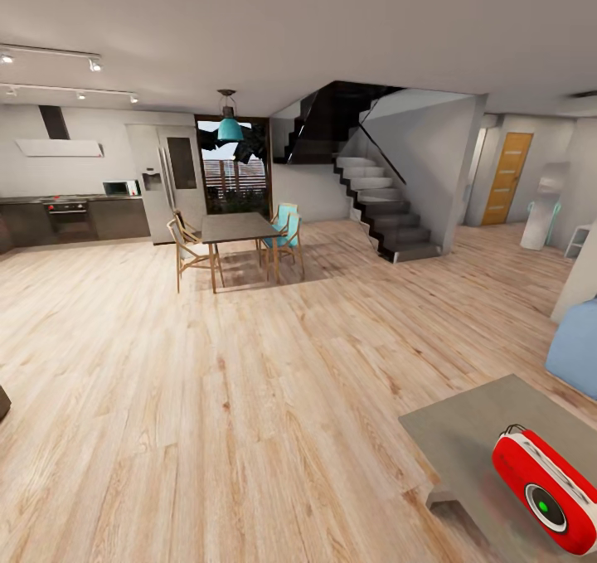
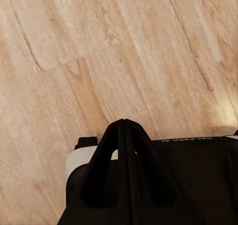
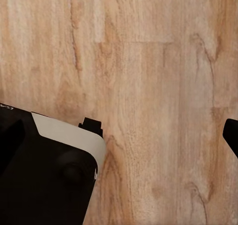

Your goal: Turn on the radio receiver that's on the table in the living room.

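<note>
Red with white trim, the radio receiver (image 1: 549, 491) lies tilted on the grey desk (image 1: 464, 430) at the head view's lower right, its round dial facing up. Beyond stretches a light wood floor (image 1: 249, 364), with a dark dining table (image 1: 236, 228) and its chairs, a kitchen and a staircase (image 1: 385, 206) farther off. In the left wrist view the left end effector (image 2: 124, 123) has its 2 fingers pressed together above the planks. The right end effector is wide open.

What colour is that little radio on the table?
Red with white trim, seen best in the head view: the radio receiver on the grey table.
</note>
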Controlling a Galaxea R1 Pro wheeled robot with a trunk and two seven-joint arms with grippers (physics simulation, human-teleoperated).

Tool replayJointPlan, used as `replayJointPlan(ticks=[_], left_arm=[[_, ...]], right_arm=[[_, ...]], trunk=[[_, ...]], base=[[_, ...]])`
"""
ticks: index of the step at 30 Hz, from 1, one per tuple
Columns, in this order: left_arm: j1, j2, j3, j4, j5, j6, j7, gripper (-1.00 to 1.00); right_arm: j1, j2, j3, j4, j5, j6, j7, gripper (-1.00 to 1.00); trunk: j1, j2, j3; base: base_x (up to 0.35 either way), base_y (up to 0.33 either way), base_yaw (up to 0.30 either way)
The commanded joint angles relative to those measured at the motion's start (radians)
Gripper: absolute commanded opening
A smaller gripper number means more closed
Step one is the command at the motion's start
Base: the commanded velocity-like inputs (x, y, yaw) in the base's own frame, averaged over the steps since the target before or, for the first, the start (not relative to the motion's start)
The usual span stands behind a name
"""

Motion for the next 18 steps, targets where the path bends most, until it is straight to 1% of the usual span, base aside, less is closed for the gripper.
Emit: replayJointPlan(ticks=[1, 18], left_arm=[[0.000, 0.000, 0.000, 0.000, 0.000, 0.000, 0.000, -1.00], [0.000, -0.004, 0.000, 0.000, 0.002, 0.000, -0.001, -1.00]], right_arm=[[0.000, 0.000, 0.000, 0.000, 0.000, 0.000, 0.000, 1.00], [0.000, 0.000, 0.000, 0.000, 0.000, 0.000, 0.000, 1.00]], trunk=[[0.000, 0.000, 0.000], [0.000, 0.000, 0.000]], base=[[0.000, 0.000, 0.000], [0.000, 0.000, 0.000]])
